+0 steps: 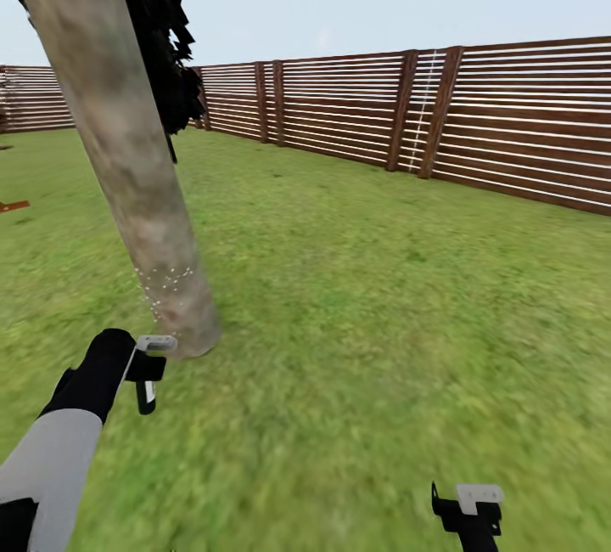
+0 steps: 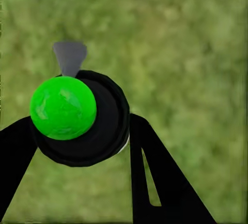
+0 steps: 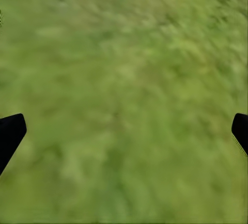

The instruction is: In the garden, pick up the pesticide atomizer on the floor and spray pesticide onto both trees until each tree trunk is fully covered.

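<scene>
The pesticide atomizer (image 2: 98,131) is a round black bottle with a bright green spot on top and a grey nozzle, and my left gripper (image 2: 77,133) is shut on it between its black fingers. In the head view that left gripper (image 1: 150,368) hangs low over the grass, just left of the base of a thick, mottled grey-tan tree trunk (image 1: 127,161). Fine white pesticide specks (image 1: 165,283) dot the lowest part of the trunk. My right gripper (image 1: 459,498) sits at the lower right, and in its wrist view its fingers (image 3: 11,133) are spread wide over bare grass.
A reddish-brown slat fence (image 1: 475,123) rings the lawn at the back and right. A black-leaved conifer (image 1: 161,42) stands just behind the trunk. A small brown object (image 1: 13,206) lies at the far left. Open grass (image 1: 382,306) stretches to the right of the tree.
</scene>
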Motion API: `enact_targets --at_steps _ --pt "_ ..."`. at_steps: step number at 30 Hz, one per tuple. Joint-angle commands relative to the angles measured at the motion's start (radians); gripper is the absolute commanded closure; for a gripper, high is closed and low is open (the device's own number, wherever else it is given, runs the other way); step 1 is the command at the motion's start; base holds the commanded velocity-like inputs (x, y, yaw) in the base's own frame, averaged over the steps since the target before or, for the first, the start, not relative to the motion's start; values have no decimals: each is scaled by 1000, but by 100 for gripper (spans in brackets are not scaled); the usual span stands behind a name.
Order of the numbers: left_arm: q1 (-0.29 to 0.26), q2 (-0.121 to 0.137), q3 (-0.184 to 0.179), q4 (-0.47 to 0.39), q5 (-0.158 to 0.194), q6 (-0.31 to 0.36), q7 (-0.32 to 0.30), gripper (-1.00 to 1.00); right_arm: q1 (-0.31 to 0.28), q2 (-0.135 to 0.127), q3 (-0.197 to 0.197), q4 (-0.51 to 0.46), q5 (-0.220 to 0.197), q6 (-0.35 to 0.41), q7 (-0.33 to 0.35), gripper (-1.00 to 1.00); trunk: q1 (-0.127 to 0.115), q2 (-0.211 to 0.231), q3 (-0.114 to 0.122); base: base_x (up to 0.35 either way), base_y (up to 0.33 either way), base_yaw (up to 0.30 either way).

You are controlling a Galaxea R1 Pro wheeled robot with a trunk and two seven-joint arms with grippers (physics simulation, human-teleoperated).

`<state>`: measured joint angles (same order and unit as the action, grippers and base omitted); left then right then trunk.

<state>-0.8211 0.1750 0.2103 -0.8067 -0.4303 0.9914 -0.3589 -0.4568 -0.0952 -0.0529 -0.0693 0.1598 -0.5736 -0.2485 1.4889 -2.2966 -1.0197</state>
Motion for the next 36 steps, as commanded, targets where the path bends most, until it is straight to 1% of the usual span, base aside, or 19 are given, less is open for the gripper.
enact_targets --at_steps 1,4,6,7,8,10,11,12,13,14,15,16,17,18,20,25,30,34,36 --pt "-2 -2 3 -1 -11 2 2 100 0 0 -5 0 11 -2 -5 -100 0 0 -1 107 -259 272" --pt "-1 7 13 8 -8 0 53 100 0 0 -5 1 11 -2 -5 -100 0 0 -1 218 -192 275" --pt "0 21 59 47 -10 -15 67 100 0 0 -5 2 11 -2 -5 -100 0 0 -1 288 -120 276" --pt "0 24 69 57 -11 -31 69 100 0 0 -5 2 11 -2 -5 -100 0 0 -1 302 -97 276" --pt "0 19 73 71 -12 -49 72 100 0 0 -5 1 11 -2 -5 -100 0 0 -1 188 -48 263" --pt "0 -3 75 125 -9 -68 73 100 0 0 -5 1 11 -2 -5 -100 0 0 -1 58 -15 109" --pt "0 -20 80 183 -8 -155 83 100 0 0 -5 1 11 -2 -5 -100 0 0 -1 16 -4 30" --pt "0 -33 85 235 -6 -219 118 100 0 0 -5 1 11 -2 -5 -100 0 0 -1 8 -2 16" --pt "-5 -71 90 309 16 -270 229 100 0 0 -5 1 11 -2 -5 -100 0 0 -1 3 -1 6" --pt "-7 -98 90 338 47 -287 303 100 0 0 -5 1 11 -2 -5 -100 0 0 -1 2 0 3" --pt "-8 -113 90 347 93 -296 350 100 0 0 -5 1 11 -2 -5 -100 0 0 -1 1 0 2" --pt "-8 -121 84 350 148 -301 380 100 0 0 -5 1 11 -2 -5 -100 0 0 -1 0 0 0" --pt "-8 -126 80 350 169 -299 390 100 0 0 -5 1 11 -2 -5 -100 0 0 -1 9 0 0" --pt "-7 -128 75 351 179 -297 396 100 0 0 -5 2 11 -2 -5 -100 0 0 -1 133 0 0" --pt "-4 -128 75 352 185 -297 403 100 0 -1 -5 2 11 -2 -5 -100 0 0 -1 275 0 0" --pt "-3 -97 86 354 193 -297 400 100 0 -3 -5 2 12 -2 -5 -100 0 0 -1 333 0 0" --pt "-3 -91 85 357 200 -289 397 100 0 0 -4 2 12 -2 -5 -100 0 0 -1 338 0 0" --pt "-3 -67 83 361 200 -244 394 100 0 0 -5 2 12 -2 -5 -100 0 0 -1 339 0 1" --pt "-3 -68 78 368 199 -241 392 100 0 0 -4 2 12 -2 -5 -100 0 0 -1 259 0 121"
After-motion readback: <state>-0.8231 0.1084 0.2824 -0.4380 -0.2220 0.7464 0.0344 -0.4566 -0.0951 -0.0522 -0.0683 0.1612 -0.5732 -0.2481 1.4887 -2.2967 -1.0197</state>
